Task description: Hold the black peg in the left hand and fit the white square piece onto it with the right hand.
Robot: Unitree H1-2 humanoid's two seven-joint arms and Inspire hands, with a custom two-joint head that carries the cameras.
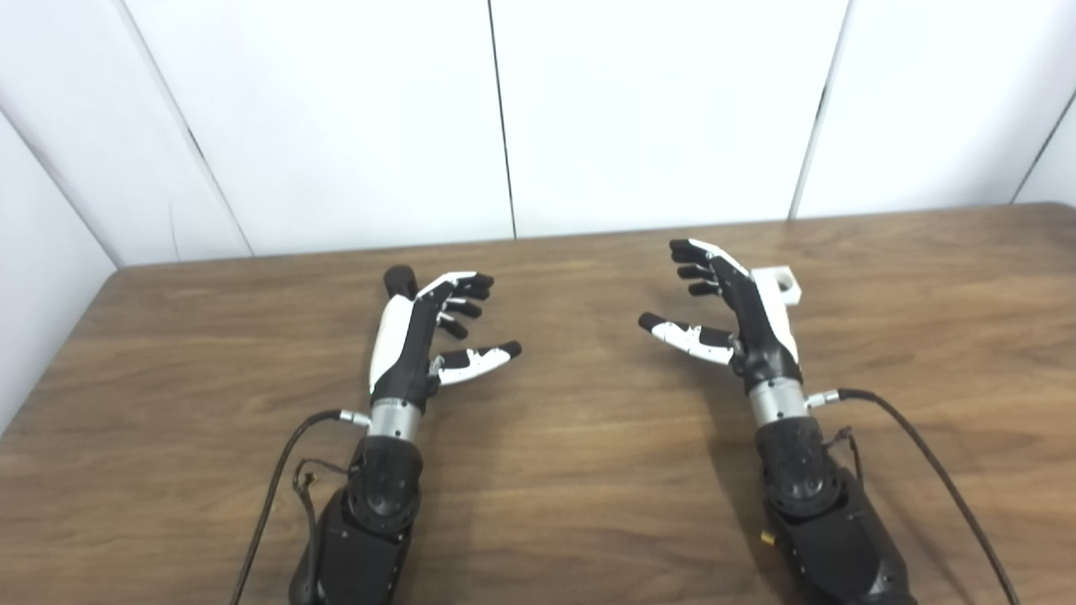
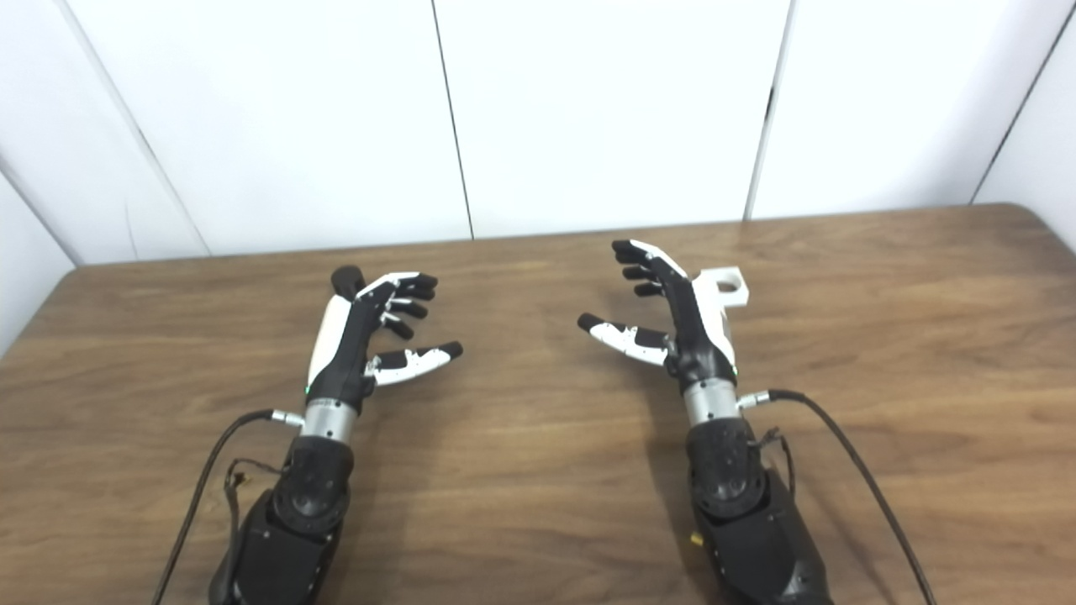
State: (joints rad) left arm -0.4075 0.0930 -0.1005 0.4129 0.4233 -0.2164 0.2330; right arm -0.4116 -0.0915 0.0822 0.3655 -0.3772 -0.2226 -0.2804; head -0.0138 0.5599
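The black peg [image 1: 400, 281] stands on the wooden table [image 1: 572, 470], just behind my left hand [image 1: 424, 336] and partly hidden by it; it also shows in the right eye view [image 2: 347, 281]. The left hand is open and empty, fingers curled loosely. The white square piece [image 1: 779, 286] with a round hole lies on the table just behind and right of my right hand [image 1: 731, 315], partly hidden by it; it also shows in the right eye view [image 2: 726, 288]. The right hand is open and empty, thumb pointing left.
White wall panels [image 1: 656, 109] stand close behind the table's far edge. Black cables [image 1: 925, 470] trail from both wrists across the table toward the front.
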